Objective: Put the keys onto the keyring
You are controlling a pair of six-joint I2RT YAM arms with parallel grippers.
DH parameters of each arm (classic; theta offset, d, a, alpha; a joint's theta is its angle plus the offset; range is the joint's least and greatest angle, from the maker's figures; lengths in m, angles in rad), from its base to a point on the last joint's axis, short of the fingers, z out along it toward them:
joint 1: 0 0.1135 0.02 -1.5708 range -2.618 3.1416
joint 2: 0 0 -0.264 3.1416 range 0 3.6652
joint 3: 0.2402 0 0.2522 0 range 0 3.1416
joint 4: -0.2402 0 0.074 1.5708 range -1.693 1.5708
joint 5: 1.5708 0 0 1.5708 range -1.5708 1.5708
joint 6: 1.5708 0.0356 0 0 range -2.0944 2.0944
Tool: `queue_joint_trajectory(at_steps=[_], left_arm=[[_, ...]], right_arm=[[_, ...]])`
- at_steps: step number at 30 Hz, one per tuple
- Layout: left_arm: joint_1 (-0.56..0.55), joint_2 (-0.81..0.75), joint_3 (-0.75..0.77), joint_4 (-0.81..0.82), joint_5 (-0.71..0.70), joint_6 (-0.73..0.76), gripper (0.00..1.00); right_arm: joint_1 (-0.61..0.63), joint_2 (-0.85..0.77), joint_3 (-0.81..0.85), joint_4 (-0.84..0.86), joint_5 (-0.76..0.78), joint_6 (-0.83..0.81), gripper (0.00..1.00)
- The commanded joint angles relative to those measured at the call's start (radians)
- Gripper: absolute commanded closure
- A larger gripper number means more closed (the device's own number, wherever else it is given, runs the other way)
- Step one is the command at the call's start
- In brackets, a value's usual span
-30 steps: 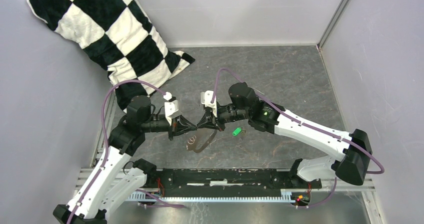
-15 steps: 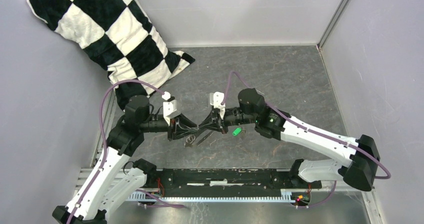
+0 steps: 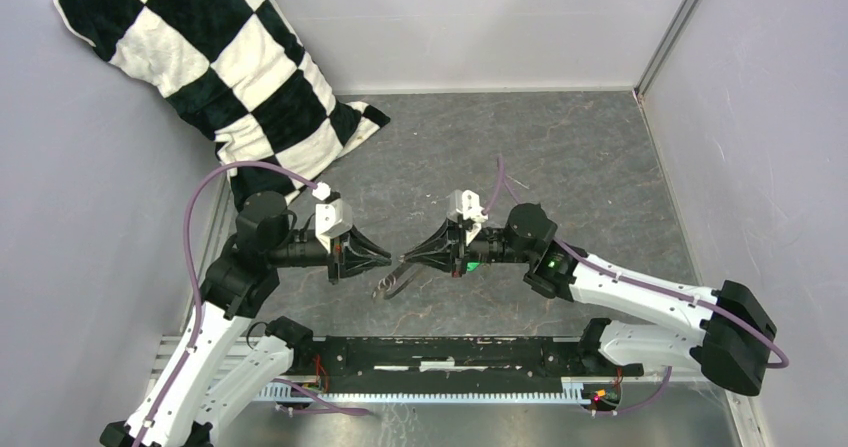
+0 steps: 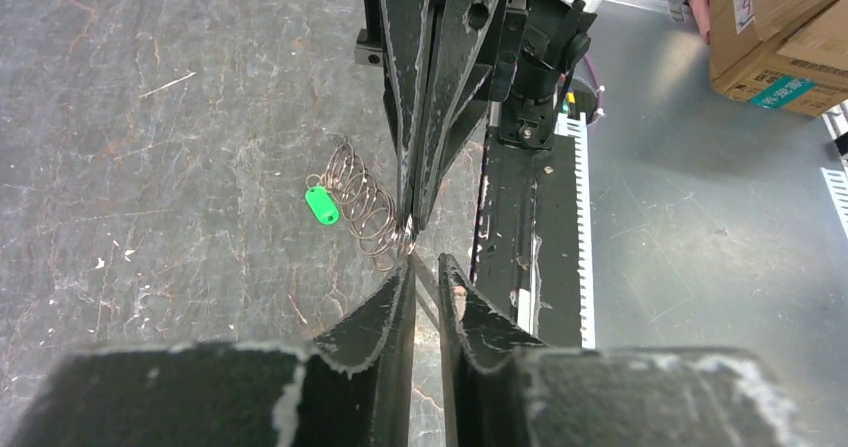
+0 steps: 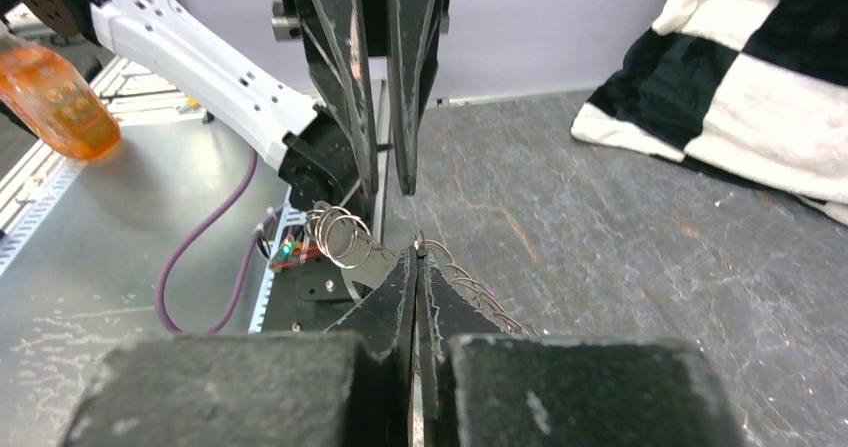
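My right end effector (image 3: pixel 404 261) clamped keyring (image 3: pixel 390 281) rim; ring angled down toward grey marbled worktop (image 3: pixel 580 157). My left end effector (image 3: pixel 389 257) stood slightly parted, empty. Green-tagged key (image 4: pixel 321 205) lay on worktop. Checkered pillow (image 3: pixel 200 57) leaned in far-left corner against plain grey walls (image 3: pixel 460 17).

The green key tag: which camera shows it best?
The left wrist view: the green key tag shows whole and bright, just beside the keyring. From above, the right pincer hides nearly all of it. The right wrist view misses it.
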Motion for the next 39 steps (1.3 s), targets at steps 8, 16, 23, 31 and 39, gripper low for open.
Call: queue_joint_trajectory(at_steps=[8,16,23,31,39], left_arm=[[-0.003,0.009,0.023,-0.069,0.065,0.042,0.72],[-0.003,0.010,0.004,0.024,0.072,-0.027,0.68],[-0.003,0.007,0.000,0.048,0.069,-0.045,0.68],[-0.003,0.012,-0.001,0.053,0.046,-0.047,0.68],[-0.003,-0.006,0.004,0.044,-0.028,-0.043,0.54]], right_arm=[[-0.008,0.002,-0.059,0.419,-0.016,0.192,0.99],[-0.007,0.040,-0.022,0.415,-0.035,0.205,0.99],[-0.005,0.050,0.003,0.355,-0.033,0.178,0.99],[0.010,0.073,0.028,0.338,-0.053,0.176,0.99],[0.012,0.048,0.049,0.198,-0.078,0.098,0.99]])
